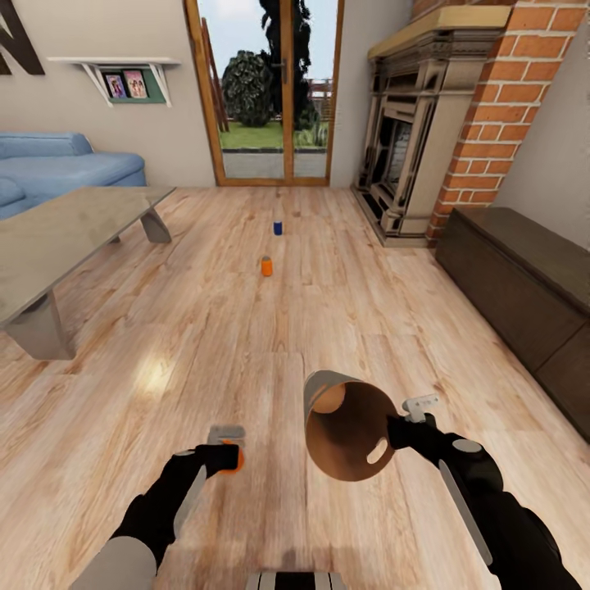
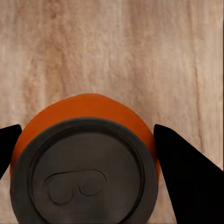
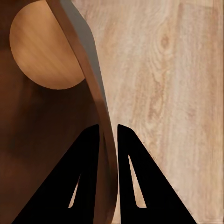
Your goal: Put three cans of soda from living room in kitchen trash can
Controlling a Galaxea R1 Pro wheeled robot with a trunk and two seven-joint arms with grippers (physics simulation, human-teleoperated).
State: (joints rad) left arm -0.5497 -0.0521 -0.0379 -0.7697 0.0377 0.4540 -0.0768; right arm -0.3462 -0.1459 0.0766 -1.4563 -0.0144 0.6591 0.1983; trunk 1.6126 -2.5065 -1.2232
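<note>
- Progress looks early: left end effector (image 1: 227, 453) is clamped on one small orange soda can (image 2: 84, 163).
- Right end effector (image 3: 108, 140) pinches the rim of the light grey, brown-lined cylindrical trash bin (image 1: 348, 426), carried tilted above the plank floor (image 1: 328, 311).
- Second orange can (image 1: 266, 265) and dark blue can (image 1: 278, 228) stand on the living-room floor ahead, uncollected; nothing visible inside the bin.

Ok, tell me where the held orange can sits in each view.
Head view: orange can low and left of centre, in the left tool.
Left wrist view: orange can seen top-on between the two fingers.
Right wrist view: rule says nothing here; it has the bin.
Shared landmark: the plank floor.
</note>
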